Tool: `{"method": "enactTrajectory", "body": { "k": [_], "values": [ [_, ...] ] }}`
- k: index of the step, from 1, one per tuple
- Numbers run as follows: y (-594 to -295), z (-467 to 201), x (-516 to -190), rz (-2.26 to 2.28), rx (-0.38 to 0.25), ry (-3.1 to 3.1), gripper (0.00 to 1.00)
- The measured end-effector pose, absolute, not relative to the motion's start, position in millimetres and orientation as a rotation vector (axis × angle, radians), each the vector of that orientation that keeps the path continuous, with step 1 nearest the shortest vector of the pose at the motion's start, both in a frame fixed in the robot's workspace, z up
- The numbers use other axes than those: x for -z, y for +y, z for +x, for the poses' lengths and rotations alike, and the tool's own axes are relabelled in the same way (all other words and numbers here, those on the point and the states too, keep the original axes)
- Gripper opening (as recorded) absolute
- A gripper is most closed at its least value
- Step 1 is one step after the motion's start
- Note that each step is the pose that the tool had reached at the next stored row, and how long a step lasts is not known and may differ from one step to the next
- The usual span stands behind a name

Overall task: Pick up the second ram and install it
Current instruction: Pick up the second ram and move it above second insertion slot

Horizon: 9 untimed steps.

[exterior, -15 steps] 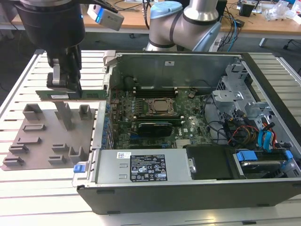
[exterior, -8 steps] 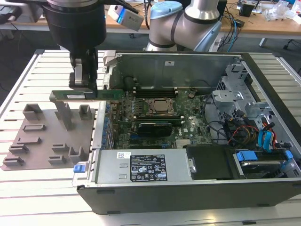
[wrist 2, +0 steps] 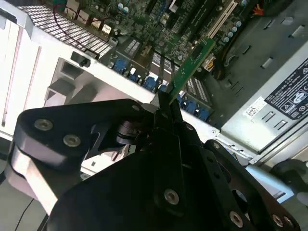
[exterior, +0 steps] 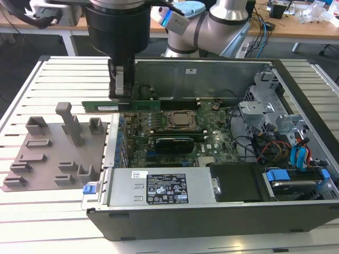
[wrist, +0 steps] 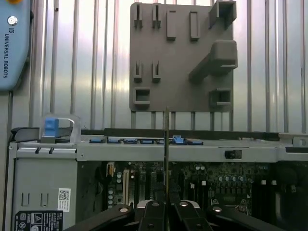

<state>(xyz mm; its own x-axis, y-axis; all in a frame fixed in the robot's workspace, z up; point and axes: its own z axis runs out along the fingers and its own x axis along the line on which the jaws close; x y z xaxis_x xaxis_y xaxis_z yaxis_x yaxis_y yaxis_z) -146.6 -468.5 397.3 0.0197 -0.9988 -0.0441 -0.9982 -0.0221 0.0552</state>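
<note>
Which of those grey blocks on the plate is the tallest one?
The upright grey post near the second ram held in the hand. It rises far above the low blocks around it on the plate.

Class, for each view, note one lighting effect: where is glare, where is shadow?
Exterior view: bright table slats, computer case darker inside. Second wrist view: gripper dark, table slats washed white. First wrist view: glare streaks on slats around the grey fixture plate.

the arm (exterior: 114, 26) runs off the top edge in the exterior view, and the gripper (exterior: 121, 98) covers the stretch of the second ram (exterior: 98, 106) it's clamped on. in the first wrist view the stick is edge-on, just a thin line. in the second wrist view its near end is buried behind the gripper.
</note>
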Motion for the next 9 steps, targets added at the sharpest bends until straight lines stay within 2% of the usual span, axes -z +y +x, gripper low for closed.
{"method": "enactTrajectory", "body": {
  "k": [9],
  "values": [
    [-469,-102,-397,2.237,0.110,-2.190,0.14]
  ]
}}
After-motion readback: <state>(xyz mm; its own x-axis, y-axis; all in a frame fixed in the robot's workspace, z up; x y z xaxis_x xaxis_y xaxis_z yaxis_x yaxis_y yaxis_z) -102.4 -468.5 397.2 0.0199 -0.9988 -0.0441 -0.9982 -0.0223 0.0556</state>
